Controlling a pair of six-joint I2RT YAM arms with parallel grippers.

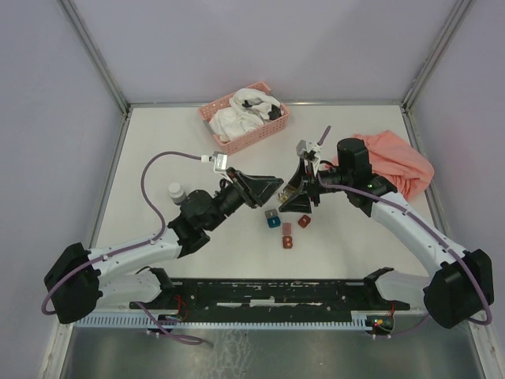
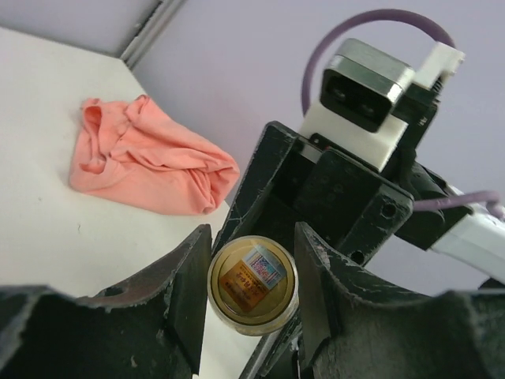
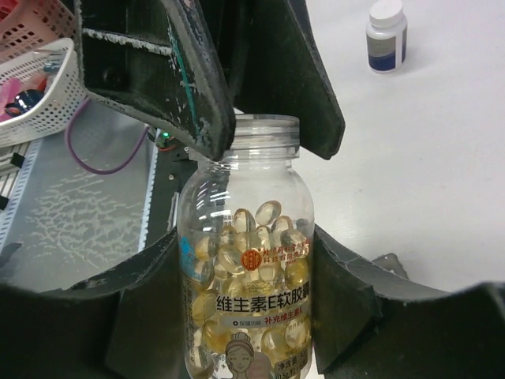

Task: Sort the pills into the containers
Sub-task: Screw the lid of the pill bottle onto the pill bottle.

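A clear jar (image 3: 248, 268) full of yellowish pills hangs above the table between both grippers. My right gripper (image 3: 245, 237) is shut on its labelled body. My left gripper (image 2: 252, 229) is shut on the jar's clear lid, one of its fingers (image 3: 197, 87) reaching in from above in the right wrist view. The jar's round end (image 2: 252, 284) faces the left wrist camera. In the top view the left gripper (image 1: 272, 188) and right gripper (image 1: 298, 197) meet tip to tip and mostly hide the jar. Below them sit the containers: grey (image 1: 271, 212), teal (image 1: 274, 223), pale pink and two dark red (image 1: 288, 242) (image 1: 304, 221).
A pink slatted basket (image 1: 245, 118) holding white cloths stands at the back. A salmon cloth (image 1: 390, 162) (image 2: 146, 158) lies at the right. A small white-capped bottle (image 1: 177, 192) (image 3: 387, 35) stands left of the left arm. A black rail (image 1: 276, 296) runs along the near edge.
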